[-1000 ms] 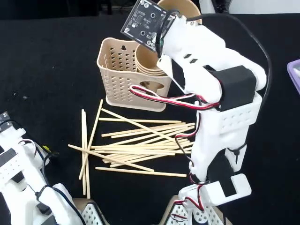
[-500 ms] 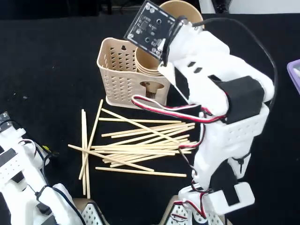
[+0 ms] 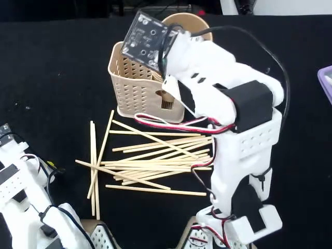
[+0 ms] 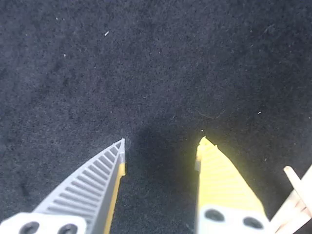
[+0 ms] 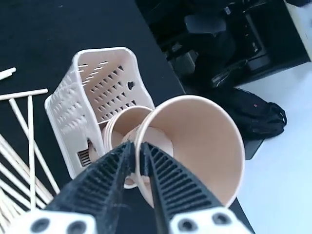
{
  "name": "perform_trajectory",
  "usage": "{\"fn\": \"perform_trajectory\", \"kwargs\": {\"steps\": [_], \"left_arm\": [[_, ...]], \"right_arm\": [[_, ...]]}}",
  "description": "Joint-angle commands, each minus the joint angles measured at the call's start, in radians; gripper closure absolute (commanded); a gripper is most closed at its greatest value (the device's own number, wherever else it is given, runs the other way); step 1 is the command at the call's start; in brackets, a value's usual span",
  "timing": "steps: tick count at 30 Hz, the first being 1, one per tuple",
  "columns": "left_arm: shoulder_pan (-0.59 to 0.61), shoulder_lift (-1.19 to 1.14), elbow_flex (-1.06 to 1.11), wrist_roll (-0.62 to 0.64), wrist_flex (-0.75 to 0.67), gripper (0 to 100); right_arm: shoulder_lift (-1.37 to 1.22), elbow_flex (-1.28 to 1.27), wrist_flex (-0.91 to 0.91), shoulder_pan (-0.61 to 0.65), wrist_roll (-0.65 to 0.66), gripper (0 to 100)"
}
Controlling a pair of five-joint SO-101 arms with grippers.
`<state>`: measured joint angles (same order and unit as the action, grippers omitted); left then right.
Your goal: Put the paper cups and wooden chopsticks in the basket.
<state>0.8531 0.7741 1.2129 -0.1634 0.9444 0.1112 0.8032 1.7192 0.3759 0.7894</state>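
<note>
My right gripper is shut on the rim of a tan paper cup, held tilted just above the beige perforated basket. Stacked paper cups stand inside that basket. In the high view the held cup shows behind the right arm's camera board, over the basket. Several wooden chopsticks lie scattered on the black table in front of the basket. My left gripper is open over bare black cloth, with chopstick ends beside it.
The left arm sits low at the table's near left corner. A purple object shows at the right edge. The right arm's body stands over the right end of the chopstick pile. Dark bags lie beyond the table.
The right arm has swung left with the paper cup, bringing it over the basket; its camera board now covers the cups inside. The left arm has not moved.
</note>
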Motion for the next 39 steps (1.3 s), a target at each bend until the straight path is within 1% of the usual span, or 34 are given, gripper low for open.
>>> {"fn": "perform_trajectory", "kwargs": {"steps": [1, 6, 9, 13, 15, 26, 32, 36, 39], "left_arm": [[0.010, 0.021, -0.005, 0.009, -0.012, 77], [0.010, 0.021, -0.005, 0.009, -0.012, 77], [0.010, 0.021, -0.005, 0.009, -0.012, 77], [0.010, 0.021, -0.005, 0.009, -0.012, 77], [0.010, 0.021, -0.005, 0.009, -0.012, 77], [0.010, 0.021, -0.005, 0.009, -0.011, 77], [0.010, 0.021, -0.005, 0.009, -0.011, 77], [0.012, 0.021, -0.005, 0.009, -0.011, 77], [0.012, 0.021, -0.005, 0.009, -0.011, 77]], "right_arm": [[0.019, -0.024, -0.063, 0.002, -0.012, 98.8], [0.027, -0.022, -0.114, -0.002, -0.012, 98.8], [0.019, 0.028, -0.126, -0.003, -0.015, 98.8], [0.018, 0.110, -0.189, -0.003, -0.118, 98.8], [0.018, 0.117, -0.209, -0.002, -0.143, 98.8], [0.016, -0.054, -0.218, 0.003, -0.146, 98.8], [0.016, -0.145, -0.273, -0.002, -0.146, 98.8], [0.016, -0.168, -0.316, 0.002, -0.147, 98.8], [0.016, -0.168, -0.316, 0.002, -0.152, 98.7]]}}
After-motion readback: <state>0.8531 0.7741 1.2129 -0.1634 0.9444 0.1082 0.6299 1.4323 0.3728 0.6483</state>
